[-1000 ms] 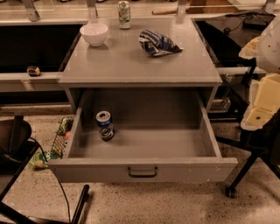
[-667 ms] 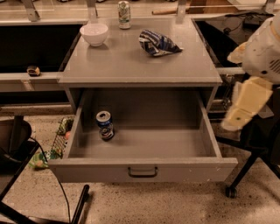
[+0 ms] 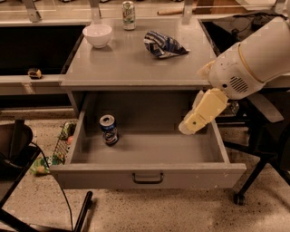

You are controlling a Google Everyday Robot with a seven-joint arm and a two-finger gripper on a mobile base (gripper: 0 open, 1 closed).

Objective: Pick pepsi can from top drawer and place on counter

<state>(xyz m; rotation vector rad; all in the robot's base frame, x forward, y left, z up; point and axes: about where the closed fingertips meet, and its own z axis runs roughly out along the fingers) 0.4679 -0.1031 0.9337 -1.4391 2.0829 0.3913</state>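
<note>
The pepsi can (image 3: 109,130), dark blue with a silver top, stands upright in the left part of the open top drawer (image 3: 147,174), near its left wall. The drawer is pulled fully out, with its dark bar handle on the front panel. The grey counter (image 3: 136,63) lies above it. My gripper (image 3: 190,126), cream coloured at the end of the white arm, hangs over the right side of the drawer, well to the right of the can and apart from it.
On the counter stand a white bowl (image 3: 98,35), a green-and-white can (image 3: 128,9) and a crumpled blue-and-white bag (image 3: 164,44). Black desks flank the cabinet. A chair base (image 3: 247,181) stands at the right, and a dark chair (image 3: 13,149) and litter at the left.
My arm has swung in from the right edge and moved left and down, so the gripper now hangs over the drawer's right side. The can has not moved.
</note>
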